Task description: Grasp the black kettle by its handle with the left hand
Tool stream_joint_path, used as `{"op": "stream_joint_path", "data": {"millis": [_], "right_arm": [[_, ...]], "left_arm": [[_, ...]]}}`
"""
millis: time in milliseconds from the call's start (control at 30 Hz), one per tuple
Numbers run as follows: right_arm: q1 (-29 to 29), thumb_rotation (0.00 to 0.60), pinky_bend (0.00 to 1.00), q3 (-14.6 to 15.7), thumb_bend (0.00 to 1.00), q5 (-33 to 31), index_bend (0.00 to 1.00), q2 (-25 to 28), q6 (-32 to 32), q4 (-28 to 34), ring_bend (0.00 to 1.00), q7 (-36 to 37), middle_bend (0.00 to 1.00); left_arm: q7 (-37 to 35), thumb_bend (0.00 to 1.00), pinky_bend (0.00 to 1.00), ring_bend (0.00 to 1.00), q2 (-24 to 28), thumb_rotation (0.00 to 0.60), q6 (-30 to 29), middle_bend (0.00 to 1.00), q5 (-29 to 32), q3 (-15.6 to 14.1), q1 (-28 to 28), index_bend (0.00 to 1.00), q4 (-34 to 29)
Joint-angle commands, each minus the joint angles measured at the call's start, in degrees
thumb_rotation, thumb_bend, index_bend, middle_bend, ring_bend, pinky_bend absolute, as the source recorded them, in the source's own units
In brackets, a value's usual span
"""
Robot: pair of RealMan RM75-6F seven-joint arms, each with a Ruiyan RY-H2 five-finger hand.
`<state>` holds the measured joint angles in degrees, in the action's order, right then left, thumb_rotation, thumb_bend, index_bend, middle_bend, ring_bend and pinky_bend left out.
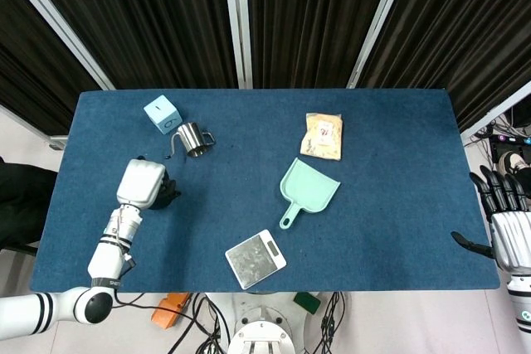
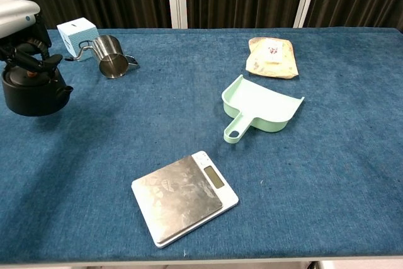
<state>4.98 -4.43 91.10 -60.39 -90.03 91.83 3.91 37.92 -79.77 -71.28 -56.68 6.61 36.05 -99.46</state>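
The black kettle (image 2: 33, 91) is at the far left of the blue table, its spout pointing right. My left hand (image 2: 19, 28) is over it, with dark fingers (image 2: 30, 51) curled around the top handle. From the head view, the left hand (image 1: 141, 181) covers most of the kettle (image 1: 169, 193), and only a dark sliver shows to the right of the hand. My right hand (image 1: 506, 221) hangs off the table's right edge, fingers apart and holding nothing.
A steel cup (image 2: 112, 57) and a light blue box (image 2: 77, 34) stand just behind the kettle. A mint dustpan (image 2: 259, 109), a snack bag (image 2: 272, 56) and a kitchen scale (image 2: 184, 196) lie further right on the table (image 2: 327, 174).
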Motion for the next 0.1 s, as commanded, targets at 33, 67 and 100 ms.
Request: {"op": "stream_joint_path", "data": {"millis": [33, 67, 100], "right_arm": [[-0.01, 0.600, 0.00, -0.01, 0.10, -0.01, 0.00, -0.03, 0.00, 0.00, 0.00, -0.02, 0.03], [-0.01, 0.600, 0.00, -0.01, 0.10, -0.03, 0.00, -0.04, 0.02, 0.01, 0.00, -0.04, 0.03], [-0.03, 0.600, 0.00, 0.00, 0.10, -0.06, 0.00, -0.04, 0.04, 0.01, 0.00, -0.04, 0.03]], "left_arm": [[0.32, 0.49, 0.48, 1.00, -0.08, 0.513, -0.22, 1.00, -0.15, 0.06, -0.07, 1.00, 0.15], [0.22, 0.49, 0.48, 1.00, -0.12, 0.512, -0.18, 1.00, -0.07, 0.14, -0.12, 1.00, 0.10], [0.17, 0.49, 0.48, 1.00, -0.15, 0.513, -0.15, 1.00, -0.06, 0.18, -0.15, 1.00, 0.12]]}}
